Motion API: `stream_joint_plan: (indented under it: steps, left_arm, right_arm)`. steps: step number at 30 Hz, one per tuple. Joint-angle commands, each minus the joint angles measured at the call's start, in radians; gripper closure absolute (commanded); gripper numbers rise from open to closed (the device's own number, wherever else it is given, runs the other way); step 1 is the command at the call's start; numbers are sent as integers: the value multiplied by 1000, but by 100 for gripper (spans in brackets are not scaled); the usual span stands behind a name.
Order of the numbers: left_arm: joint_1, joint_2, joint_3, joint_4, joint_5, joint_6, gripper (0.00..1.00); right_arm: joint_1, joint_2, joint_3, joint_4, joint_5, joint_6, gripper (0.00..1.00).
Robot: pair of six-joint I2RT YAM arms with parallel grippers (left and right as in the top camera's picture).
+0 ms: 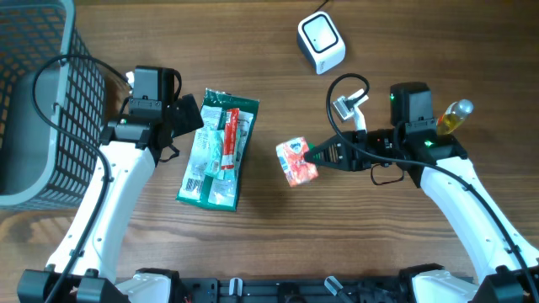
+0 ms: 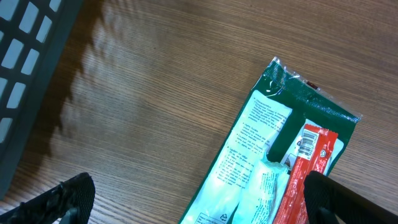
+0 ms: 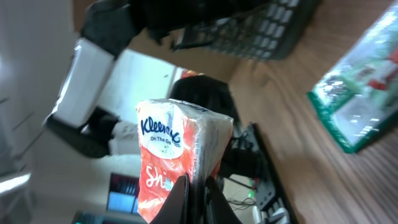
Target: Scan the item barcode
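My left gripper (image 1: pixel 181 116) hangs wide open over the green packets (image 1: pixel 215 151), holding nothing. Mid-table, my right gripper (image 1: pixel 313 156) is clamped on one thin edge of the Kleenex pack (image 1: pixel 296 162), well apart from the scanner (image 1: pixel 321 42). So slim a pinch could let the soft pack swivel or slip. It's orange and white and crinkly; its barcode is possibly on a hidden face

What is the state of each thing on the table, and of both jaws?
Tissue pack: gripped in the right jaws.
Right jaws: shut on the tissue pack.
Left jaws: open, holding nothing.
Green package: flat on the table, not held.
Scanner: standing on the table, untouched.
Bottle: on the table, not held.
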Motion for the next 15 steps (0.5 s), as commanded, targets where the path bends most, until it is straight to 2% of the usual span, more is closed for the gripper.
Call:
stream_joint_plan:
  steps: [1, 15]
  left_arm:
    - [3, 2, 6, 2, -13, 2, 0]
    - [3, 2, 6, 2, -13, 2, 0]
  right_arm:
    - [0, -10, -4, 2, -112, -52, 96]
    - [0, -14, -5, -58, -112, -106, 96]
